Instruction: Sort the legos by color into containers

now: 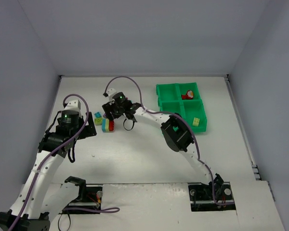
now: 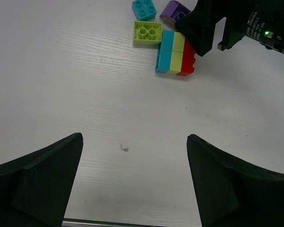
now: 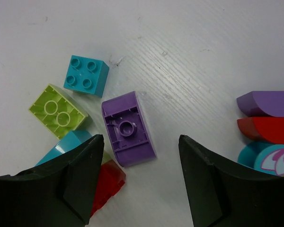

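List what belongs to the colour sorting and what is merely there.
Job: green tray, with a red lego and a yellow-green lego in it; loose teal brick, yellow-green brick, purple brick, three-colour stacked block.
Merely there: purple cable, a speck on the table.

The purple brick [image 3: 128,128] is smooth moulded plastic with a soft sheen. The teal brick [image 3: 86,75] and the lime brick [image 3: 58,111] just beside it have the same slick plastic look. Under the purple brick the table [image 3: 203,56] is white and matt, lined with a fine wood-like grain and a few small scuffs. On either side of it, the fingers [image 3: 75,189] of my right pincer [image 3: 140,151] look like dull black plastic, faintly textured.
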### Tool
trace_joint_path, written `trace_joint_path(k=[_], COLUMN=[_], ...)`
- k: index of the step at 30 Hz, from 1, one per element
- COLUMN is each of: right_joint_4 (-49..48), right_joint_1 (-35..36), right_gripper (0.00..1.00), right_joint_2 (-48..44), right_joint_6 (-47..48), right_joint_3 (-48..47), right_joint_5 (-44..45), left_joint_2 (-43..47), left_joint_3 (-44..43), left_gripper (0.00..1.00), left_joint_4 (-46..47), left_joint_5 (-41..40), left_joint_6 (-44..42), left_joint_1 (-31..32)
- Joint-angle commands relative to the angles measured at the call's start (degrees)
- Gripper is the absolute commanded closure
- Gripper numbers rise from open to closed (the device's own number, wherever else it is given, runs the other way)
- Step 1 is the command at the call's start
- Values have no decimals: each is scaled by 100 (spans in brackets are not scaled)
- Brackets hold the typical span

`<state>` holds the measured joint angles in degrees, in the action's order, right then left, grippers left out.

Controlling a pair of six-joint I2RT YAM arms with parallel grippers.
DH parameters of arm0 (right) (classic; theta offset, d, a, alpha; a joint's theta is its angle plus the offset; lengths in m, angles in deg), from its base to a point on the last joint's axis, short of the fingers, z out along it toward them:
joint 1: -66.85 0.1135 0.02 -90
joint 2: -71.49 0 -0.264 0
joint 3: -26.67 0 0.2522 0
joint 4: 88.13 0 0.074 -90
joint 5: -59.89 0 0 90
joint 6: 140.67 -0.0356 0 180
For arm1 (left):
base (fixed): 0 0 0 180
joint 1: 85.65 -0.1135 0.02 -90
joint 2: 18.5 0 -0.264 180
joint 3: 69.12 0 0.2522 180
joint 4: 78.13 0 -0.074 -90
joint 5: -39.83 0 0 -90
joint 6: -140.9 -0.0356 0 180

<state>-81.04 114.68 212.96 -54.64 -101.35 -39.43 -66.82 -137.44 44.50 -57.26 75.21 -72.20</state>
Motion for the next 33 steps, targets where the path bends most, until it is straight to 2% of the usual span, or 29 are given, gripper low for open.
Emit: trace_joint_path(k=[1,7,10,13,14,17,25,30,33], right_joint_4=[-501,-554,-554,-580,-667,-835,-783,-668,-554], right_joint_1=[68,86,68,51,51,24,-344,-1231,-1759], right_gripper=[39,39,44,67,85,100,100,100,100], right_joint_2=[126,373,294,31,-75,-531,-2078,-2746,-2844], right_joint_6=[-87,-8,45,63,89,247,493,397,257], right_joint_3=[-369,-519,-273,192,332,782,1160,1564,1792], right_joint_5=[88,141,238,404,474,633,817,1441,1740], left_joint_2=[-20,33,33,-2,-11,-81,-389,-574,-653], left_joint_3=[-142,-125,-81,-63,-63,-37,-80,-89,-63], left_gripper=[16,16,16,16,16,16,16,16,16], left_joint_4=[29,-42,-24,46,64,248,564,731,837], left_joint_5=[-55,-91,-99,-99,-99,-55,41,120,182], left_joint_6=[3,3,-15,-23,-23,-23,3,82,117], left_joint_1=[26,26,26,26,17,26,26,26,26])
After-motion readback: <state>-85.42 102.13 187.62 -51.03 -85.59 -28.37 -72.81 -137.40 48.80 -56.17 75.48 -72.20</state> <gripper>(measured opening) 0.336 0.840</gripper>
